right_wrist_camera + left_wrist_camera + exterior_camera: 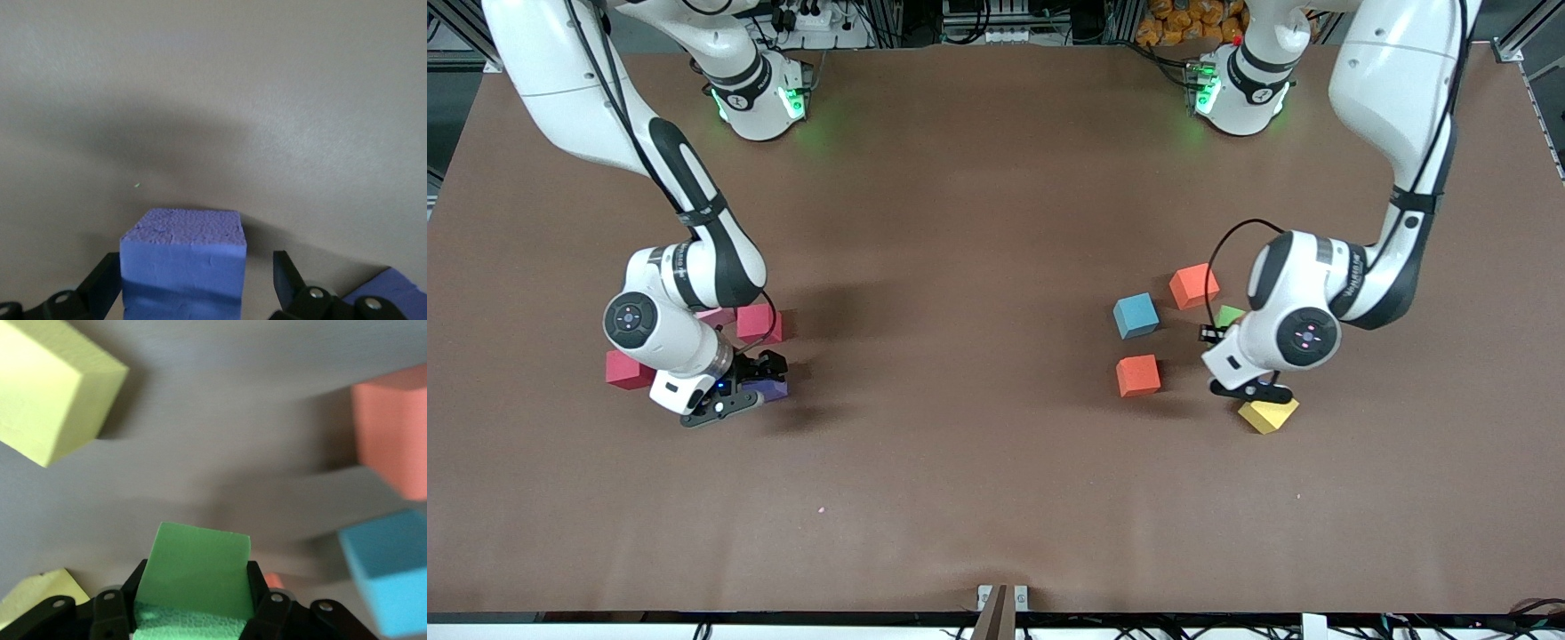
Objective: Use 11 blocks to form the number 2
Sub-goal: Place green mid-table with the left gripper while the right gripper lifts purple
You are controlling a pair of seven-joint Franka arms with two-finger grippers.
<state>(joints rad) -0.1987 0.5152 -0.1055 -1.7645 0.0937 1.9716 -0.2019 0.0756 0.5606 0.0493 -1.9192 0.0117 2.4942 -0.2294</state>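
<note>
Brown matting covers the whole table (978,204), and the blocks sit in two clusters well apart, one at each arm's end, with the bare middle between them where a figure 2 would most likely have to be laid out. At the left arm's end, the left gripper (1249,388) is raised above its cluster, and its wrist view shows the green block (197,577) clamped squarely between the two fingers (263,590), the foam pinched on both sides. Around it lie the light blue block (1136,316), an orange block (1193,286), a second orange block (1138,375) nearer the front camera, and a yellow block (1267,414) just beside the gripper. At the right arm's end, the right gripper (734,391) stands with its fingers (100,287) spread apart, a purple block (183,263) sitting between them; a clear gap shows on one side, so nothing is gripped yet. Red blocks (630,370) and a pink block (716,315) lie close by under that arm. What the coming move seems to turn on is that the green block already lies inside the left gripper, while the open centre lies toward the right arm's end from it; so a carry inward looks like the left arm's job, being nearer and loaded.
</note>
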